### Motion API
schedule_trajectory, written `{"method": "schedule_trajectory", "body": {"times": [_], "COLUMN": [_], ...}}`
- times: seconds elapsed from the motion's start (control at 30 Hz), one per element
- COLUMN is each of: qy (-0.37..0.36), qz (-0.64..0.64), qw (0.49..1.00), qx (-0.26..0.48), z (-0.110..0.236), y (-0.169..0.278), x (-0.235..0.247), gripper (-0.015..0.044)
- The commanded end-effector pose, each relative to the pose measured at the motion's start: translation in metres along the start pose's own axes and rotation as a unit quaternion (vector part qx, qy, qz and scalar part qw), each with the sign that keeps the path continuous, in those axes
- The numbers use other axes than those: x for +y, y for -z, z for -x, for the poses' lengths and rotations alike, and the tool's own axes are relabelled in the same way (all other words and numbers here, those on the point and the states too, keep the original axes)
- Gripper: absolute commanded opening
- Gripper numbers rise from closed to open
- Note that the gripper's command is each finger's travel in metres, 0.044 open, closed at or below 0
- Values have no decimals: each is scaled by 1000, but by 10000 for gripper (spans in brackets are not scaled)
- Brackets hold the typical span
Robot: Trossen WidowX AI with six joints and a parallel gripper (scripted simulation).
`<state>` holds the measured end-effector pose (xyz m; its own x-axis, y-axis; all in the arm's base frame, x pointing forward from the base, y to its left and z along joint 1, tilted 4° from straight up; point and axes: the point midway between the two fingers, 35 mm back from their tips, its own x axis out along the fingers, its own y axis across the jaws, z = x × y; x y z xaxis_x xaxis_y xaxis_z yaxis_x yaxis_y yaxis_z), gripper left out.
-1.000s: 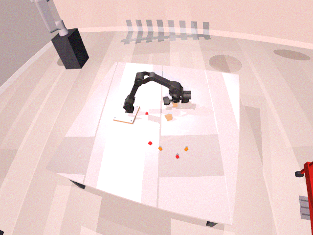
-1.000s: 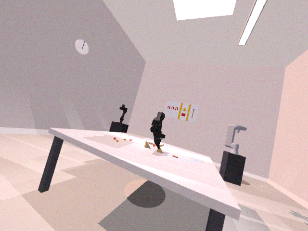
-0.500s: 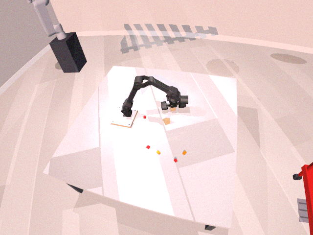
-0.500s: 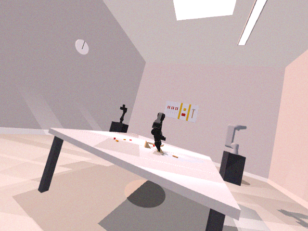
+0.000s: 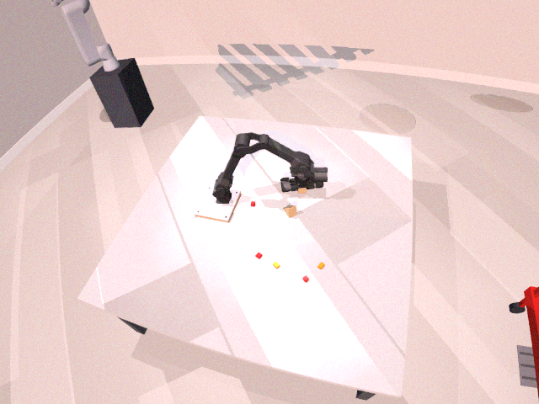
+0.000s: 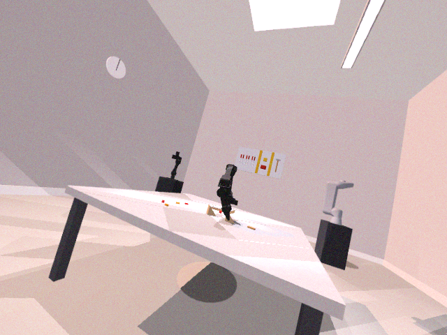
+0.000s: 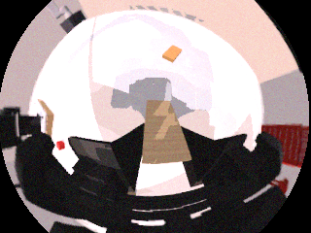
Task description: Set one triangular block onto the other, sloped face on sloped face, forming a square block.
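A robot lab or workshop. Spare arms stand on dark pedestals at right and a second mid-frame; a tool chart hangs on the back wall.

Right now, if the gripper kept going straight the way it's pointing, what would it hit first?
The gripper points down at the table, with a tan triangular block between its fingers. It looks closed on the block, so block and table come first.

2 tan triangular blocks, 3 red cubes, 1 yellow, 1 orange.
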<state>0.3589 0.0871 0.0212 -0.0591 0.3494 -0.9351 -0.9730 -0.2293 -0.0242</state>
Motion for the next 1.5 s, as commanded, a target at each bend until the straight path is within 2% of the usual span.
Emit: {"method": "schedule_trajectory", "body": {"times": [0.0,0.07,0.23,0.53,1.0,1.47], "qy": [-1,-1,-1,-1,-4,-6], "qz": [-3,-3,-2,0,2,4], "qw": [1000,1000,1000,1000,982,933], "qx": [-3,-3,-2,9,188,360], "z": [-1,-1,1,2,8,7], "y": [-1,-1,-1,-2,-27,-53], "x": [1,1,1,1,1,1], "gripper": [138,124,0,0,0,0]}}
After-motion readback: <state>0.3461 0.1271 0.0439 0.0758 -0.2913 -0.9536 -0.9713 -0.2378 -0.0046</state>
